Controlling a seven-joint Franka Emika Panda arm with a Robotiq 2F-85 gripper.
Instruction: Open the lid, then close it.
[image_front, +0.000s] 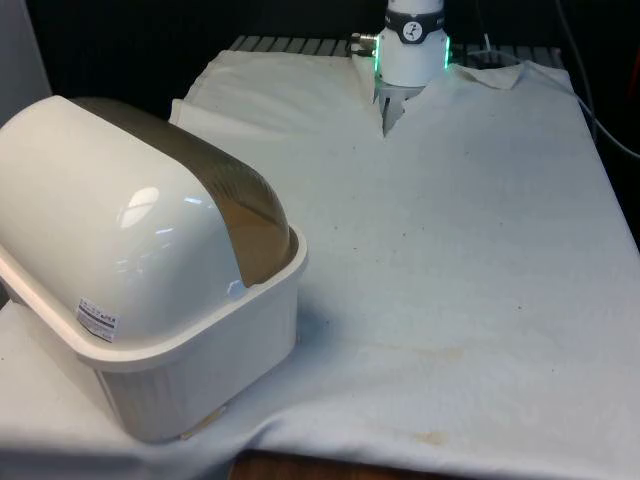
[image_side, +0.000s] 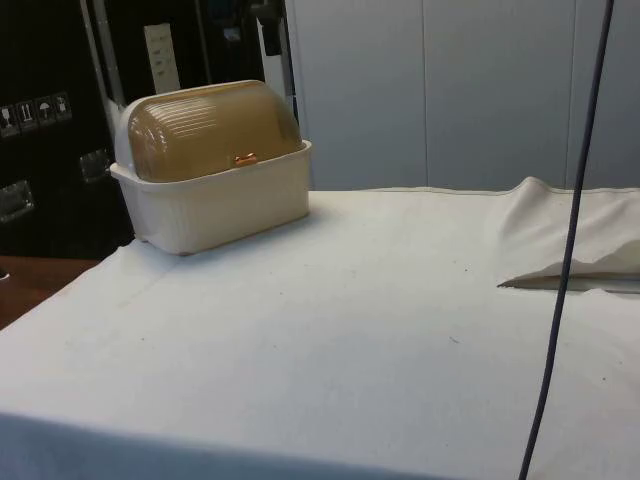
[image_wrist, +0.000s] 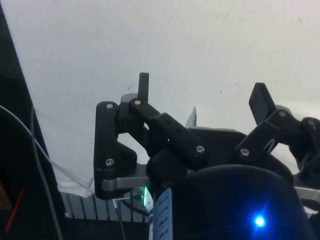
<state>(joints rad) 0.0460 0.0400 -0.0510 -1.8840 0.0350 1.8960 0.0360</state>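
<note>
1. Pincer (image_wrist: 202, 97) hangs high above the bare white cloth (image_wrist: 200, 45), its two black fingers (image_wrist: 143, 86) spread wide with nothing between them.
2. Bread box (image_side: 212, 165) stands well apart from the pincer, at the table's near corner on the front view's left, while the robot's base (image_front: 412, 45) sits at the far end; the coming move turns on crossing that stretch of table (image_front: 450, 280).
3. Lid (image_side: 215, 125), a ribbed, brownish, see-through roll-top, is down and shut over the cream tub (image_side: 225, 205); opening has not yet begun, as I judge it.
4. Handle (image_side: 245, 159), a small copper-coloured tab, sits at the lid's lower edge in the side view. The box's long axis runs along that face.
5. In the front view the box turns its rounded white back (image_front: 110, 230) to the camera, so the handle side faces away from there, towards the robot's end.
6. Obstacles: none lie on the cloth between pincer and box. A dark cable (image_side: 570, 250) hangs in the side view's foreground, and the cloth is bunched into a fold (image_side: 560, 235) near the robot's end.
</note>
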